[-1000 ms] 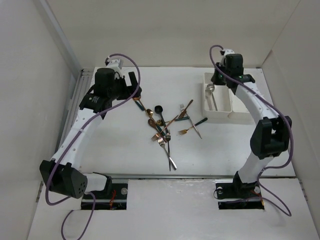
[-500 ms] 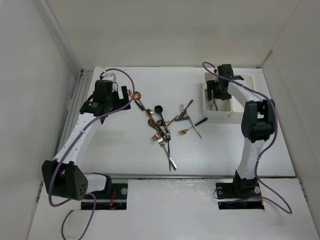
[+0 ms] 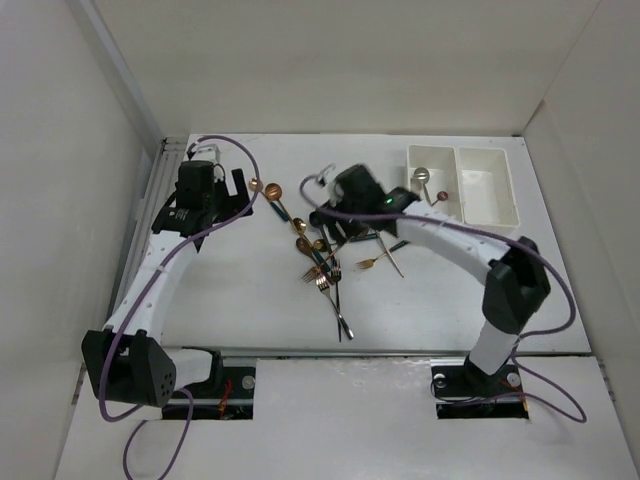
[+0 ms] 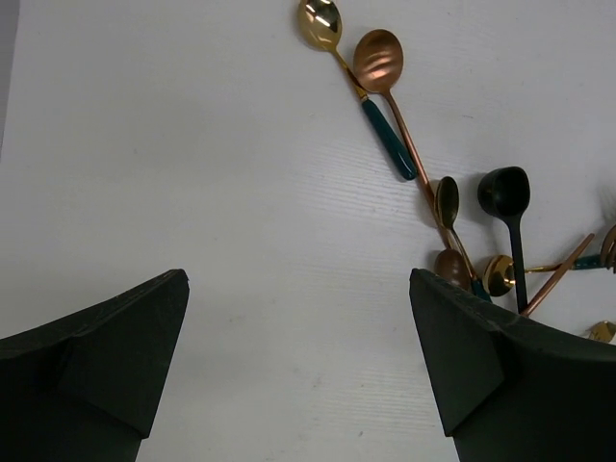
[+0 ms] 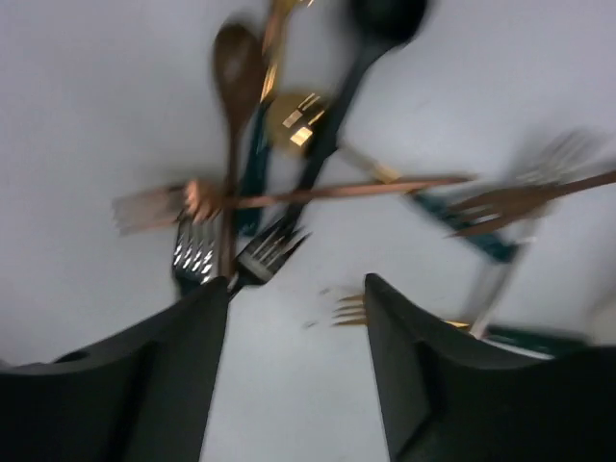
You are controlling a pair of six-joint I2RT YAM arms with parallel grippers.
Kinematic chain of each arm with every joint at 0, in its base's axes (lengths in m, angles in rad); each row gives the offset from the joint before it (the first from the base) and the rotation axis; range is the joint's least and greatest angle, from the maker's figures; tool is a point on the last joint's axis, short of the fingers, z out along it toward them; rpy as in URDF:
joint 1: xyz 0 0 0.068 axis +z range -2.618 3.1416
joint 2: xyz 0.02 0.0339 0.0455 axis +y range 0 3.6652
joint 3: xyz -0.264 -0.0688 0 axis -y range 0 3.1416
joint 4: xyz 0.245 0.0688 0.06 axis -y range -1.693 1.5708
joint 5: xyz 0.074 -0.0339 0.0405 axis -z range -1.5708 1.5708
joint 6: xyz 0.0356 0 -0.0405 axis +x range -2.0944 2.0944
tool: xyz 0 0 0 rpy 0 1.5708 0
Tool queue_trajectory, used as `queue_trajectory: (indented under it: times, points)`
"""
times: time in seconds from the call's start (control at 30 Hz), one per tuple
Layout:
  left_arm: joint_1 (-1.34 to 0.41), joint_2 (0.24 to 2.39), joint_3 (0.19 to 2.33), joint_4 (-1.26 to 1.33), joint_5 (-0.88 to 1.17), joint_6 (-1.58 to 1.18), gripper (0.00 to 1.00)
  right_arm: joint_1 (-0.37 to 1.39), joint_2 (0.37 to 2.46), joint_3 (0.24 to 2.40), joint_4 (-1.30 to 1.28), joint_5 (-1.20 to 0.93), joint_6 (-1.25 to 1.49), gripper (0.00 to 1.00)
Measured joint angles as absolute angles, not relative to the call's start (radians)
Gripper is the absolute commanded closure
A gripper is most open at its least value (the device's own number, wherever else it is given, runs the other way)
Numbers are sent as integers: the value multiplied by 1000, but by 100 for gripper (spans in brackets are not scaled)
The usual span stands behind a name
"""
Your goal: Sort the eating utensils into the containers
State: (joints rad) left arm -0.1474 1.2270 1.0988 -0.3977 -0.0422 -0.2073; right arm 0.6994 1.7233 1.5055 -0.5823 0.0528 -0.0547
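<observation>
While most of the eating utensils (image 3: 325, 255) are lying in a loose tangle in the middle of the worktop (image 3: 240, 290), the sorting is looking barely begun to me. At the far right the containers (image 3: 458, 150) are sitting joined side by side. The left bin is holding a silver spoon (image 3: 422, 178) and what seems to be a copper piece near it, and I am seeing nothing in the right bin. The right tool (image 5: 296, 289) is hanging over the tangle, jaws apart and gripping nothing, with forks and dark-handled spoons lying just beyond its tips. The left tool (image 4: 296, 289) is waiting released too, spread wide over bare worktop, with a gold spoon (image 4: 320, 19) and a copper spoon (image 4: 377, 60) lying touching each other a little ahead of it. By my reckoning, nearly the whole pile is waiting to be picked and binned.
</observation>
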Motion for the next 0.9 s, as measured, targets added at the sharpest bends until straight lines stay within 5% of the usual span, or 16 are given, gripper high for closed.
queue_trajectory:
  times: [0.1, 0.27, 0.67, 0.9]
  points:
    - [-136, 1227, 1099, -393, -43, -207, 1, 846, 1802, 1401, -623, 34, 17, 56]
    - [-128, 1227, 1099, -388, -43, -207, 1, 977, 1871, 1347, -696, 33, 73, 56]
    - [-127, 1227, 1071, -364, -43, -207, 1, 1010, 1913, 1343, -620, 46, 113, 63]
    - [-127, 1214, 1055, -364, -42, -207, 1, 1016, 1941, 1336, -599, 44, 129, 59]
